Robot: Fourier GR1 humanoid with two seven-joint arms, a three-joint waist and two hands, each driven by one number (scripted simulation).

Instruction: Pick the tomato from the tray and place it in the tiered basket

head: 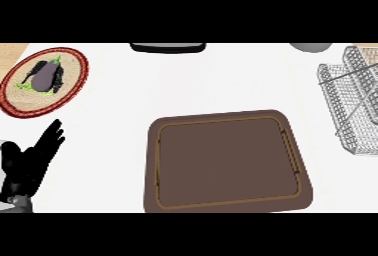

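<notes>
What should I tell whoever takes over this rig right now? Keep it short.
Left hand: open, fingers up, resting at the view's left edge, holding nothing.
Right hand: not in view.
Brown tray: in the middle of the counter, nothing shows on it.
Tomato: not visible anywhere in this view.
Wire tiered basket: at the right edge, no tomato seen in it.
Eggplant lies on a woven plate, far left.
Cannot tell from this view whether the placing is done; find the tomato first.

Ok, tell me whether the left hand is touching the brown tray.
Apart. In the head view, the left hand rests open at the left edge, and a strip of white counter shows plainly between it and the brown tray.
</notes>
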